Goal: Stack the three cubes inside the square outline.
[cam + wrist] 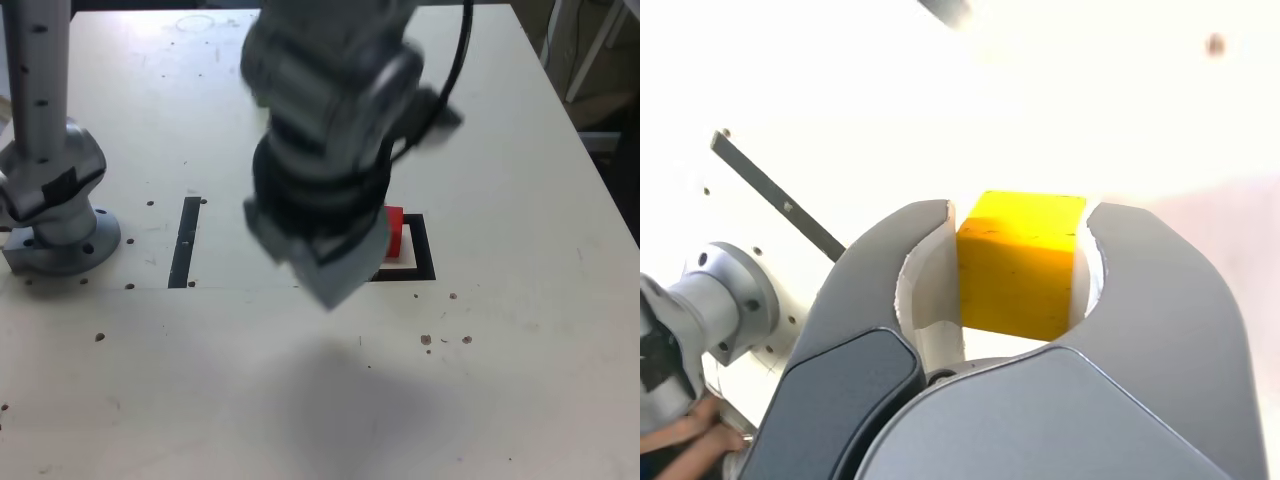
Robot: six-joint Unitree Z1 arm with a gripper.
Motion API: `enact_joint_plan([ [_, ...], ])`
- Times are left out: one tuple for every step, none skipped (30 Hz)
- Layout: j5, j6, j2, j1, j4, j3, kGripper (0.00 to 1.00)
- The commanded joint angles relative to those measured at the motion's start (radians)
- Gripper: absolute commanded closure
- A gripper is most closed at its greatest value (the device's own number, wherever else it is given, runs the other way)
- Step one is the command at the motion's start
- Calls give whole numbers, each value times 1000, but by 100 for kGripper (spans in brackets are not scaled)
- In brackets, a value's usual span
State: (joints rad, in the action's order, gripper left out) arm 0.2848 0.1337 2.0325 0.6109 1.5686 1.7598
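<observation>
In the wrist view a yellow cube sits squeezed between the two grey fingers of my gripper, which is shut on it. The exterior view shows my arm's grey wrist housing filling the middle and hiding the yellow cube. Behind it a red cube peeks out, resting inside the black square outline on its pale centre. A sliver of the green cube shows at the arm's left edge in the exterior view.
A narrow straight black strip lies on the white table to the exterior view's left of the outline. The arm's grey base stands at the far left. A hand shows in the wrist view beside the base.
</observation>
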Motion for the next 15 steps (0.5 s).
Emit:
enact_joint_plan([
  [-3,-2,-22,-55,15,9,72],
  [-9,-2,-33,-89,17,13,72],
  [-17,-2,-42,-125,18,17,72],
  [-26,-2,-51,-162,19,22,72],
  [-36,-1,-59,-199,19,28,72],
  [-46,1,-65,-234,19,37,72],
  [-54,3,-71,-268,19,47,72],
  [-61,5,-75,-299,19,57,72],
  [-66,6,-79,-327,19,68,72],
  [-70,7,-83,-352,19,78,72],
  [-74,6,-85,-375,18,86,72],
  [-78,2,-86,-395,17,93,72],
  [-85,-5,-86,-420,15,99,72],
  [-91,-12,-85,-438,13,102,72],
  [-98,-19,-82,-454,10,102,72],
])
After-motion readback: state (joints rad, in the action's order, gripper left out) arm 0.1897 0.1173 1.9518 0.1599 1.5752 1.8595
